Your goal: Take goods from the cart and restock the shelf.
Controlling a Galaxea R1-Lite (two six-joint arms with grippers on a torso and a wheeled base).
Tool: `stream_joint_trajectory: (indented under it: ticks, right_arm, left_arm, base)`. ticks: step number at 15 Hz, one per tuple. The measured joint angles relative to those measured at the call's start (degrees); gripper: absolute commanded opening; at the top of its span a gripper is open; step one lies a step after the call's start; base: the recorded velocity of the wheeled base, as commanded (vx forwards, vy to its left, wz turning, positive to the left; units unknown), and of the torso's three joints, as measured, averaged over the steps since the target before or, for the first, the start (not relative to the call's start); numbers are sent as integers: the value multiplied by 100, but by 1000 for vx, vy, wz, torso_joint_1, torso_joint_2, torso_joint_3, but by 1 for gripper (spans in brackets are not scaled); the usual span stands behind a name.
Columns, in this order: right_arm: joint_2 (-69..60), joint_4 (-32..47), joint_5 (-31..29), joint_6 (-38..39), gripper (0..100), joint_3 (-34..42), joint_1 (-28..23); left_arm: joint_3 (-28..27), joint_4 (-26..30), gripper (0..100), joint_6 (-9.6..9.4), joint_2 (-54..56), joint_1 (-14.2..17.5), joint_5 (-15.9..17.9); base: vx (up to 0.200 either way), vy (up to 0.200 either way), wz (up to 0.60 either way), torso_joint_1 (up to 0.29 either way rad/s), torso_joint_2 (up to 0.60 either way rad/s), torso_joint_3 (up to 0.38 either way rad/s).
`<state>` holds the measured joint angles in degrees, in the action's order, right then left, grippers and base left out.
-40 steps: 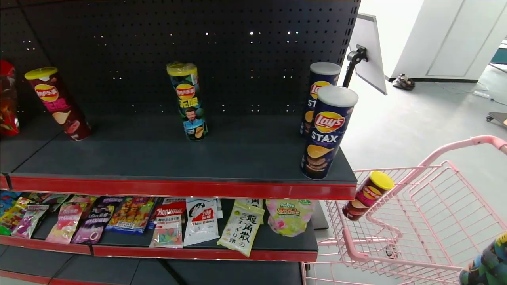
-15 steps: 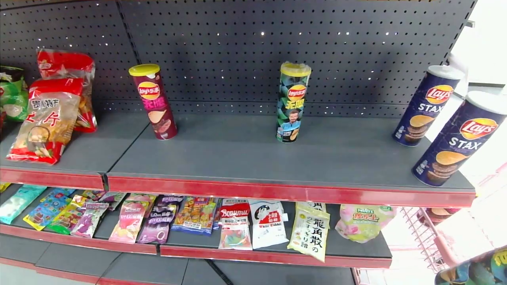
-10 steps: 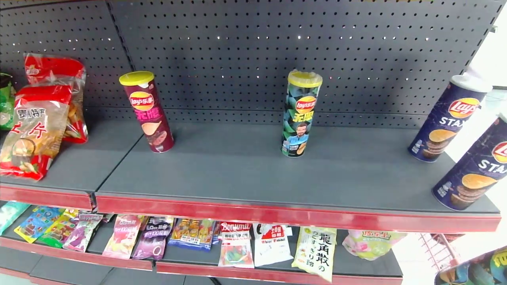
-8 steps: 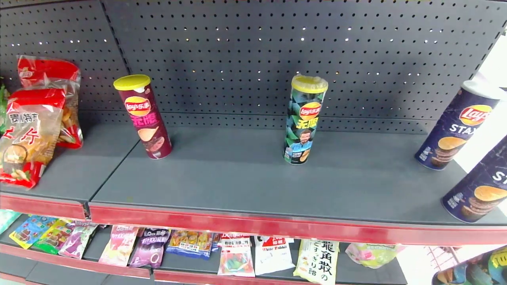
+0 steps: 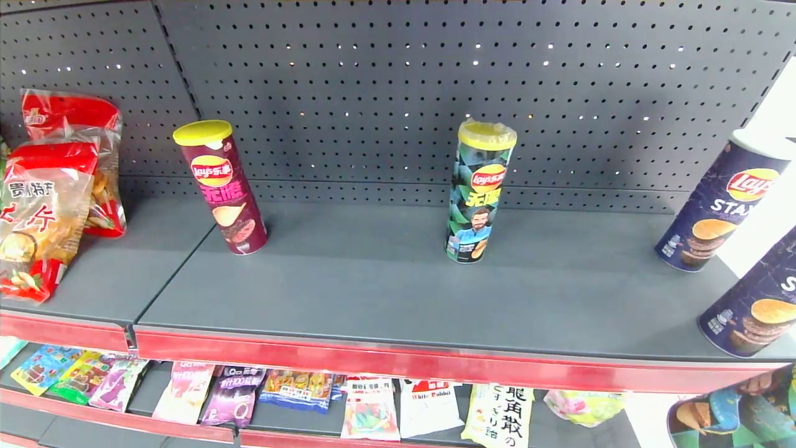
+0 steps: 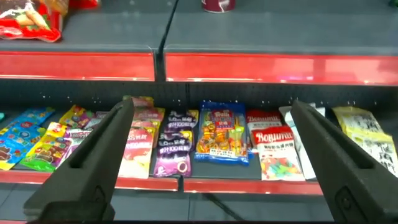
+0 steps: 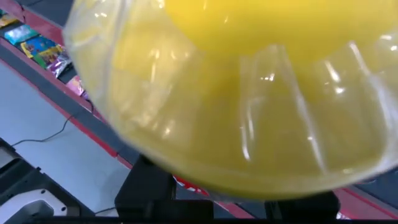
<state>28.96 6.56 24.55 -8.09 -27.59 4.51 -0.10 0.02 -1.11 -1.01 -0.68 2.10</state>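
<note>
Right tool [image 7: 217, 202] pinching a can [image 5: 731, 410] low off the shelf's [image 5: 398, 298] right end (yellow lid [image 7: 249, 74] up against its wrist camera), left tool [image 6: 209, 109] spread before the candy bags [image 6: 217, 134], head view swung left off the cart, more of the can showing now.
</note>
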Motion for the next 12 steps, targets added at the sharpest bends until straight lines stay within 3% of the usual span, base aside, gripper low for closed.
stream_joint_trajectory:
  ticks: [1,2,4,6,9,12]
  right_arm:
    - [144,-10,123,7,0,-116,2]
    - [238,1,240,7,0,-149,2]
    - [352,6,284,5,0,-144,2]
    - [430,11,286,5,0,-105,4]
    - [505,1,277,5,0,-91,-2]
    - [535,1,238,2,0,-116,-13]
  left_arm:
    - [0,-10,100,-204,-48,-24,156]
    - [-61,-10,100,-277,-96,-44,329]
    - [-579,-21,100,-272,-439,-80,501]
    - [-1499,-46,100,-266,-1291,-163,813]
    - [-2950,-205,100,-571,-3350,-581,1476]
    - [-4025,-840,100,-786,-5499,-1285,1985]
  base:
    - [0,0,0,0,0,0]
    - [0,0,0,0,0,0]
    - [0,0,0,0,0,0]
    - [0,0,0,0,0,0]
    - [0,0,0,0,0,0]
    - [0,0,0,0,0,0]
